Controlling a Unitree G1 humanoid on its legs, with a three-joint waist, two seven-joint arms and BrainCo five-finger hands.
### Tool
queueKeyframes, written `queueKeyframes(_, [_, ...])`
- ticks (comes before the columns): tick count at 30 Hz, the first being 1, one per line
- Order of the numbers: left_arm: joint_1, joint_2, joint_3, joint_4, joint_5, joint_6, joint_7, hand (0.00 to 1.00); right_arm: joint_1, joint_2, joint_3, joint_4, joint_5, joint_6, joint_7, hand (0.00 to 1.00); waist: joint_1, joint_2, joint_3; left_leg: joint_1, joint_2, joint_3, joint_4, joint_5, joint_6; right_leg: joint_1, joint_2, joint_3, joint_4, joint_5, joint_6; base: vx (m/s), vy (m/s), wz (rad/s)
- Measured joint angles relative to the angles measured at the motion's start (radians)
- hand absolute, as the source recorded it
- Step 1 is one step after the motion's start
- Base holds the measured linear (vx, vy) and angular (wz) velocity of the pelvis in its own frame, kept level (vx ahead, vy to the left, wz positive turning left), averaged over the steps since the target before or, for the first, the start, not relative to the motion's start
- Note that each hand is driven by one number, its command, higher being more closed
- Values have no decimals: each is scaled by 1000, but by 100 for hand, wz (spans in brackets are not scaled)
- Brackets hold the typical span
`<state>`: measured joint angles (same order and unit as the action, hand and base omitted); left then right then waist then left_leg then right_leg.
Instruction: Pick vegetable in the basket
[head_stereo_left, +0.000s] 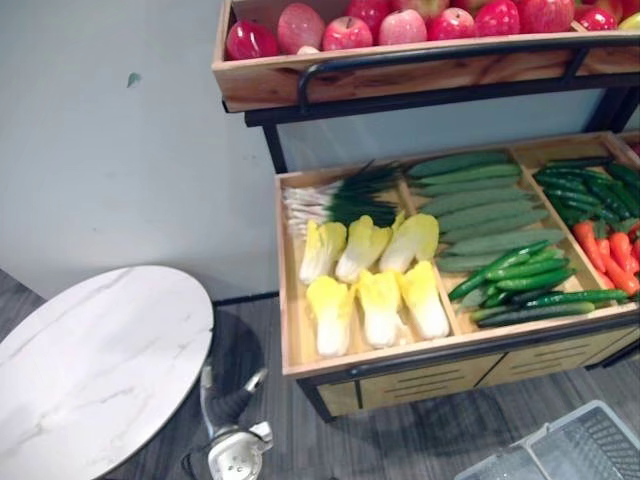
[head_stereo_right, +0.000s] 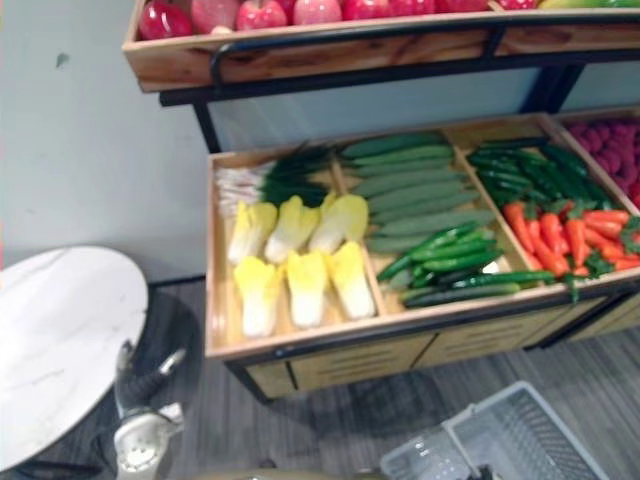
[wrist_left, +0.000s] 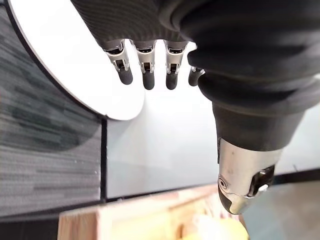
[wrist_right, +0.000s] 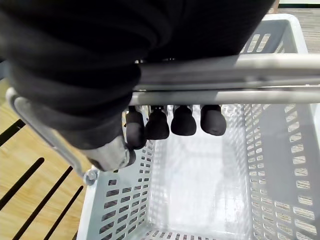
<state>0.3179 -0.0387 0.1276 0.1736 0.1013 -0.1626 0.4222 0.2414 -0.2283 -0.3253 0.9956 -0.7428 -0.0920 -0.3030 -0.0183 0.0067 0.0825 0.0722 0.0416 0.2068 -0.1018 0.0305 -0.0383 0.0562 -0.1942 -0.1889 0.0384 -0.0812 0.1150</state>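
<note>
Left robot hand (wrist_left: 146, 67) loose and empty lower-left of the stand (head_stereo_left: 420, 382), cabbages (head_stereo_left: 380, 300) and cucumbers (head_stereo_left: 480, 200) unpicked on the stand, right robot hand (wrist_right: 170, 122) curled round the handle (wrist_right: 250, 75) of the empty basket (wrist_right: 200, 185) lower-right of the stand, so picking looks not yet begun.

Matt slotted plastic basket (wrist_right: 280, 150); bare wooden crate (head_stereo_left: 287, 300)

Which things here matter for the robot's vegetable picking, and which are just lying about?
Job: cabbages, cucumbers, carrots; grey basket, gripped by right hand; open left hand.
Lying about: apples, round white table.
</note>
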Motion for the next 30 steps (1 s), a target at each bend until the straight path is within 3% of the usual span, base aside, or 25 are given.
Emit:
queueKeyframes(8, [-50,5,-101,-34,-1,4,-33,0,-6,18,39,0,-6,21,2,100,-2,-4,-5,-1,21,28,0,-10,-14,-15,22,23,-4,-1,-3,24,-17,-9])
queueKeyframes(12, [-89,22,-120,-38,-1,27,-33,0,-6,20,59,0,-17,22,2,100,-8,-5,-25,1,38,47,3,-13,-19,-20,40,37,-9,3,-9,98,-39,-17])
queueKeyframes(19, [-165,43,-102,-34,-1,57,-22,0,-30,19,60,-1,-43,21,4,100,-11,1,-30,21,62,85,6,-17,-25,-18,69,72,-13,10,-4,70,-39,-16])
queueKeyframes(30, [-204,43,-37,103,2,93,43,0,-42,17,62,-12,-44,24,4,100,-32,-4,-26,11,61,127,6,-21,-31,-48,68,116,-37,35,-20,-47,-1,-13])
